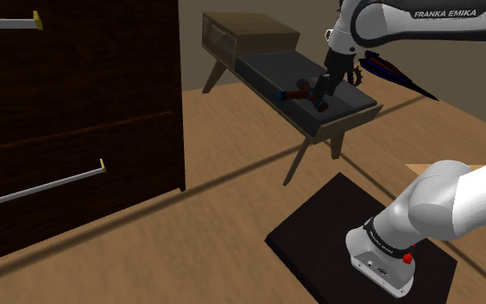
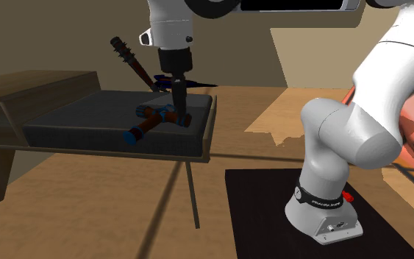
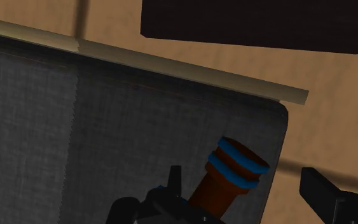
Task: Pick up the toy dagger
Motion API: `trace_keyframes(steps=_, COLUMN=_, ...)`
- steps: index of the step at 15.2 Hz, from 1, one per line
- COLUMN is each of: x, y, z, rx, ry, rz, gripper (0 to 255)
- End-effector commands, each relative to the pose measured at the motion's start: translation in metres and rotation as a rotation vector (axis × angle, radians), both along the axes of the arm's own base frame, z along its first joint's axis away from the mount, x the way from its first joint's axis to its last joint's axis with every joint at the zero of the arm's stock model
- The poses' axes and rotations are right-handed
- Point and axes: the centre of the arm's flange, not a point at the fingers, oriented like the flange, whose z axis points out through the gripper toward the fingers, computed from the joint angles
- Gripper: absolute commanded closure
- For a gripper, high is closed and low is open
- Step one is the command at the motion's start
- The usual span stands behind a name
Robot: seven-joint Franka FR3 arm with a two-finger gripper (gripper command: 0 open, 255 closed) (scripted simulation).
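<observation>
Your hand (image 1: 321, 97) sits low over the toy dagger (image 1: 297, 89), upper centre-right of the shoulder view, fingers apart w/ nothing clamped yet. The dagger lies flat on the dark pad (image 1: 267, 65) atop the desk (image 1: 353, 121), close to the pad's near corner. In the wrist view its blue-ringed handle end sits betw. the fingers, prob. because you're straddling the handle for a cross-grip. Alignment looks approx. right, so closing seems next. Mind the pad edge: a nudge could push it off.
</observation>
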Motion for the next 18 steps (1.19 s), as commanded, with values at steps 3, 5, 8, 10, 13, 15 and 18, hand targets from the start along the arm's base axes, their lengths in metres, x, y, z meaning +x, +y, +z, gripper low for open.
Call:
trace_keyframes(steps=3, x=0.000, y=0.000, z=-0.021, rx=0.000, ry=-0.001, rz=0.001, gripper=0)
trace_keyframes(steps=5, x=0.000, y=0.000, z=-0.024, rx=0.000, ry=-0.001, rz=0.001, gripper=0)
trace_keyframes(steps=8, x=0.000, y=-0.001, z=-0.025, rx=0.000, ry=-0.001, rz=0.001, gripper=255)
trace_keyframes(steps=10, x=-0.001, y=0.000, z=-0.025, rx=0.000, ry=-0.001, rz=0.001, gripper=255)
trace_keyframes(steps=13, x=-0.001, y=0.000, z=-0.025, rx=0.000, ry=-0.001, rz=0.001, gripper=255)
trace_keyframes(steps=15, x=0.000, y=0.000, z=-0.024, rx=0.000, ry=-0.001, rz=0.001, gripper=255)
trace_keyframes(steps=18, x=0.000, y=0.000, z=-0.008, rx=0.000, ry=-0.001, rz=0.001, gripper=255)
